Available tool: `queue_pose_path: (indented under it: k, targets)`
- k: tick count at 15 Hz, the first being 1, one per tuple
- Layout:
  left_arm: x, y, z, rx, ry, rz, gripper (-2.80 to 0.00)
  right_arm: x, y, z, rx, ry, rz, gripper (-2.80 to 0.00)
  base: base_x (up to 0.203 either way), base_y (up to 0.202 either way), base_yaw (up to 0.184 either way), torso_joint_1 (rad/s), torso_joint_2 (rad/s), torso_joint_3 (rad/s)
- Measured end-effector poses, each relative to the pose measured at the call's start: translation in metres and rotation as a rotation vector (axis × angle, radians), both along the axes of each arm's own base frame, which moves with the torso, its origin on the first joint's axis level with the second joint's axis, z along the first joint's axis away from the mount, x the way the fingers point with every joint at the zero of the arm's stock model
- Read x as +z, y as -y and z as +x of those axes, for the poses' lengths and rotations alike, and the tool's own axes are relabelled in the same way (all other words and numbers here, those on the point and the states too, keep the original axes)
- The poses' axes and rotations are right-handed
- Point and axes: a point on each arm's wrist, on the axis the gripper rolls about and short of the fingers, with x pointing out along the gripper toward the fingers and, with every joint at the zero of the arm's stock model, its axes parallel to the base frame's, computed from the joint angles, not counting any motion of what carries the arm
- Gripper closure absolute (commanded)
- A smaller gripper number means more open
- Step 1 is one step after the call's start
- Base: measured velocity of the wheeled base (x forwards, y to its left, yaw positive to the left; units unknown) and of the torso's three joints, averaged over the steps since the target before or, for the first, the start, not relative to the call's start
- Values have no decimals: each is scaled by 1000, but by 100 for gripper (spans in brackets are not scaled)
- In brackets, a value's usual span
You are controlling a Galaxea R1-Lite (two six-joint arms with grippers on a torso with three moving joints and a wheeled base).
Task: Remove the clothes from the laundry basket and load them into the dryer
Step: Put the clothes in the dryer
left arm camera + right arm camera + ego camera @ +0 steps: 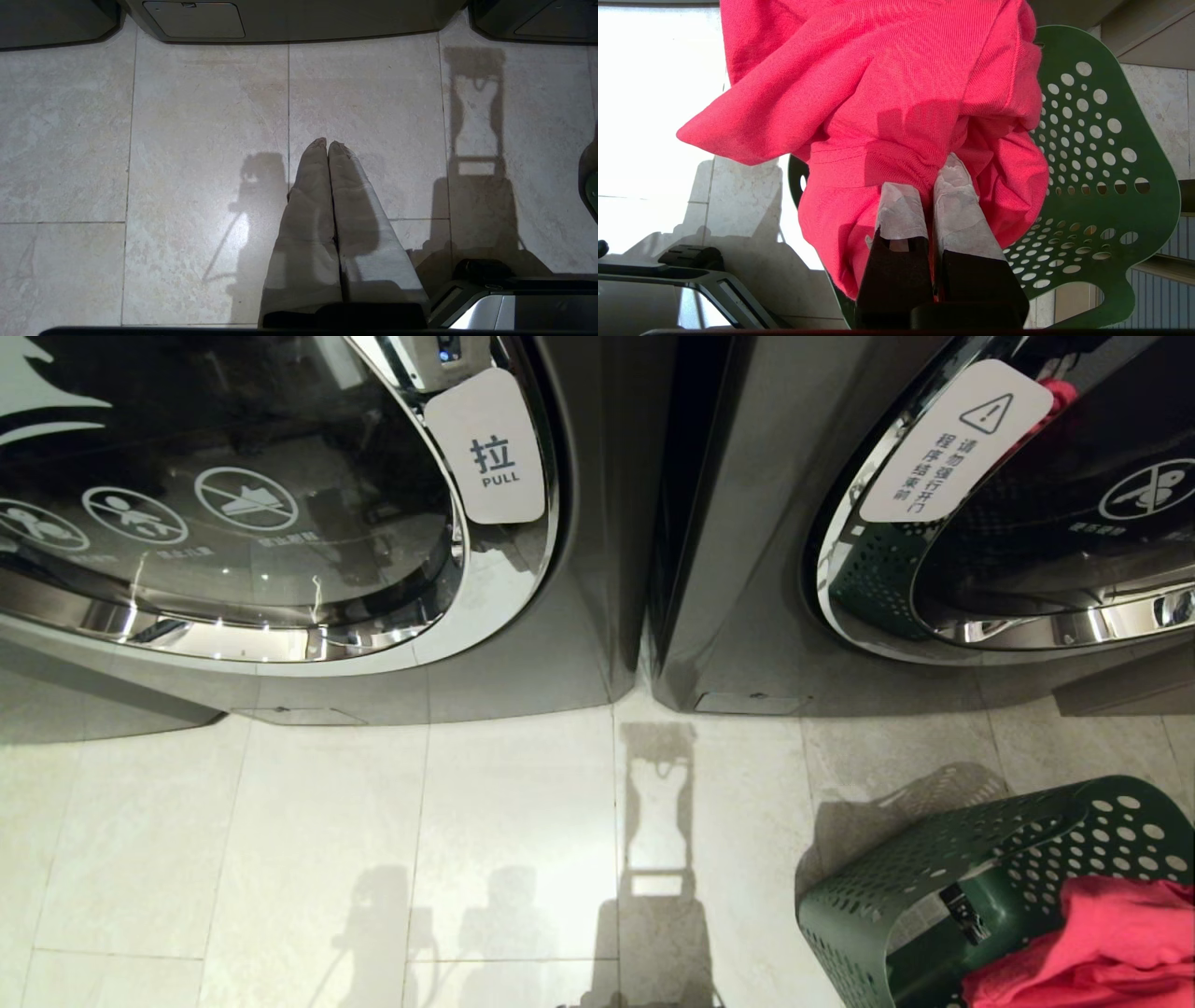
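Observation:
The dark green laundry basket (915,877), its walls full of round holes, stands on the floor at the lower right. Bright red clothes (1120,933) bulge above its rim. In the right wrist view my right gripper (930,175) is shut on a fold of the red clothes (887,84), which hang in front of the basket wall (1101,154). My left gripper (328,142) is shut and empty, hanging over bare floor tiles. Neither gripper shows in the head view. Two front-loading machines stand ahead with doors closed; I cannot tell which is the dryer.
The left machine's door (233,495) carries a white PULL tag (493,453). The right machine's door (1055,523) has a warning tag (952,439) and mirrors the basket. Pale floor tiles (420,840) lie between me and the machines. Part of my base (495,289) shows beside the left gripper.

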Motion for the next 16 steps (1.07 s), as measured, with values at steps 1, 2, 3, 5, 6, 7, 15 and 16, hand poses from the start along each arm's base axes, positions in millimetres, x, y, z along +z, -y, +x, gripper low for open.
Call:
queue_pose_path:
  k: [1,2,3,5,6,7,15,16]
  targets:
    - [0,0,0,0,0,0,0,0,0,0,0,0,0,0,0,0,0,0,0,0]
    - [0,0,0,0,0,0,0,0,0,0,0,0,0,0,0,0,0,0,0,0]
    - [0,0,0,0,0,0,0,0,0,0,0,-1,0,0,0,0,0,2,2,36]
    - [0,0,0,0,0,0,0,0,0,0,0,-1,0,0,0,0,0,2,2,131]
    - [0,0,0,0,0,0,0,0,0,0,0,-1,-1,0,0,0,0,-1,2,169]
    - [0,0,0,0,0,0,0,0,0,0,1,-1,-1,0,0,0,0,-5,5,183]
    - [0,0,0,0,-1,0,0,0,0,0,1,-2,3,0,0,0,0,0,1,198]
    - [0,0,0,0,0,0,0,0,0,0,0,-2,3,0,0,0,0,-3,2,203]
